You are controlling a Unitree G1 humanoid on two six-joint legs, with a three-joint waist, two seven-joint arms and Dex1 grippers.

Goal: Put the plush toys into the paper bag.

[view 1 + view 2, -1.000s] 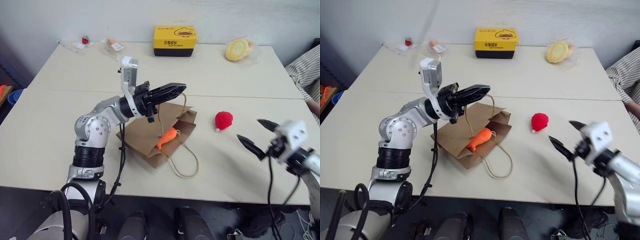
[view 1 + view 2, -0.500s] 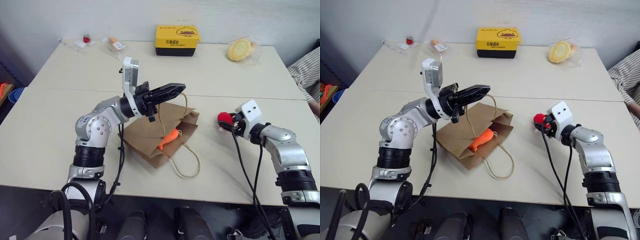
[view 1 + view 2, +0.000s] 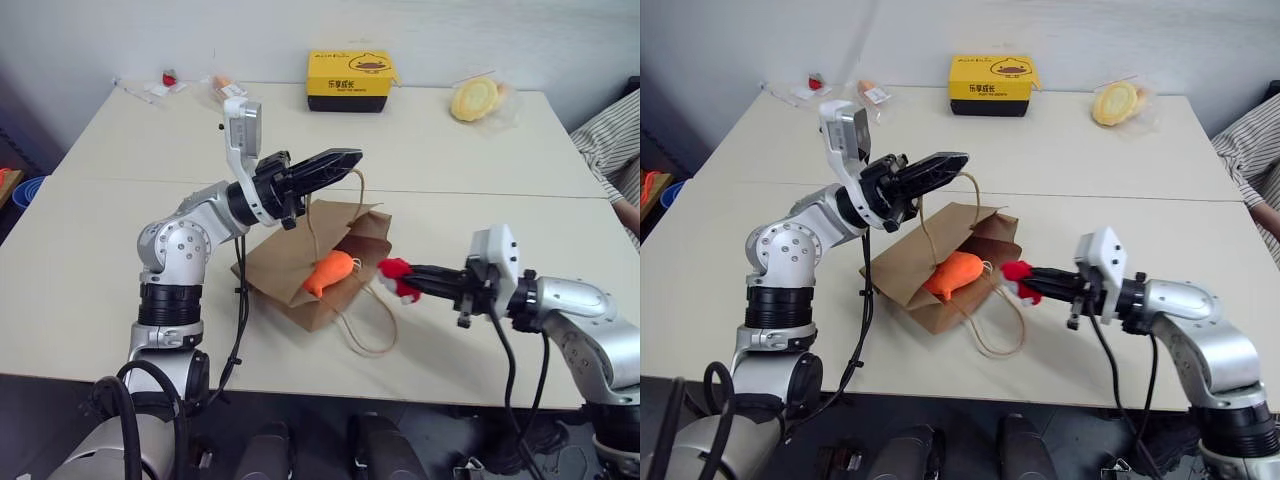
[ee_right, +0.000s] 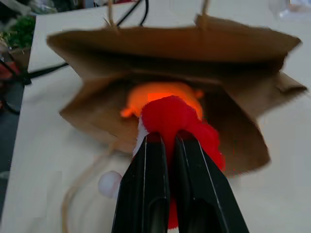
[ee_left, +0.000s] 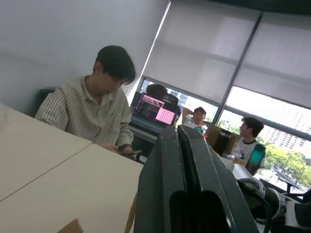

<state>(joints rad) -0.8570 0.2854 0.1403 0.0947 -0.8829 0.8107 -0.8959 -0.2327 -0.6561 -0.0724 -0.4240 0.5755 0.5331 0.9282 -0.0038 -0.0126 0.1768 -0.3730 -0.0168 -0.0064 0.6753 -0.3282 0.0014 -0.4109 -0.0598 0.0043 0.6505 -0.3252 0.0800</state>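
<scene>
Two soft toys at the mouth of the plain brown kraft paper bag (image 3: pixel 300 262), one of them partly hidden.

Bag folds cover the long orange fish-like plush (image 3: pixel 328 273) (tail end lost inside), lying aslant on the pale table (image 3: pixel 480 150) before a white wall. Right gripper (image 3: pixel 408 281) pinches the round red plush (image 3: pixel 396 276) just outside the opening; left gripper (image 3: pixel 345 160), fingers pressed together, holds up a tan cord handle (image 3: pixel 312 215).

Left arm raised, elbow bent, its pincer (image 3: pixel 345 160) closed, fingers pressed together and angled slightly upward toward the robot's right. Right arm extended level toward the left, its pincer (image 3: pixel 408 279) clamped on the red toy (image 3: pixel 394 276).
</scene>
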